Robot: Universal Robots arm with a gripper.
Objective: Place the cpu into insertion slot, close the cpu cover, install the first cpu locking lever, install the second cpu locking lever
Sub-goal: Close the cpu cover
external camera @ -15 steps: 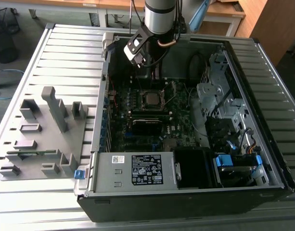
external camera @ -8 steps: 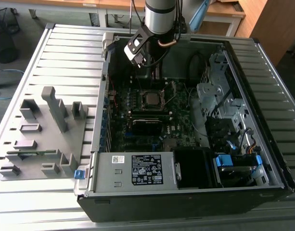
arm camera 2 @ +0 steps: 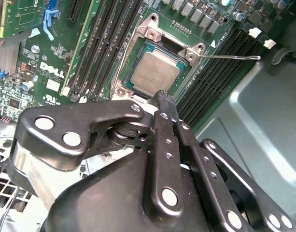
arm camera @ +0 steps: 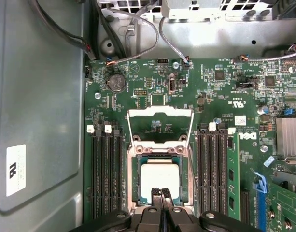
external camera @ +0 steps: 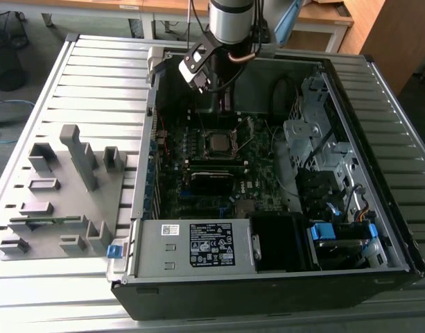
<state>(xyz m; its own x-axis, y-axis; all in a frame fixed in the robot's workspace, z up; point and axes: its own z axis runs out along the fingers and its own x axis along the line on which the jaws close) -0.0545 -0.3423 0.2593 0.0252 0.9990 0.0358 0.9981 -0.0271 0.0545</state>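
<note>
Exterior view: an open computer case (external camera: pixel 267 302) lies on a slatted metal table (external camera: pixel 94 76), with a grey fixture block (external camera: pixel 66 180) beside it on the exterior view's left. The arm (external camera: pixel 231 21) reaches down from above into the far end of the case, over the green motherboard (external camera: pixel 176 200). The cpu (external camera: pixel 219 142) sits in its socket near the middle of the board, close to the arm's lower end. In the first wrist view the cpu (arm camera: pixel 160 181) lies flat in the socket, silver top up, between two banks of memory slots (arm camera: pixel 106 174). The cpu cover (arm camera: pixel 160 111) is swung open, hinged at the socket edge farthest from the gripper (arm camera: pixel 163 193), and the board shows through its window. The gripper's fingers are pressed together with nothing between them, their tips over the near edge of the cpu. In the second wrist view the clenched gripper (arm camera 2: pixel 164 99) has its tips at the socket rim just beside the seated cpu (arm camera 2: pixel 155 71). A thin wire locking lever (arm camera 2: pixel 230 57) juts from one socket corner out across the memory slots, away from the socket.
</note>
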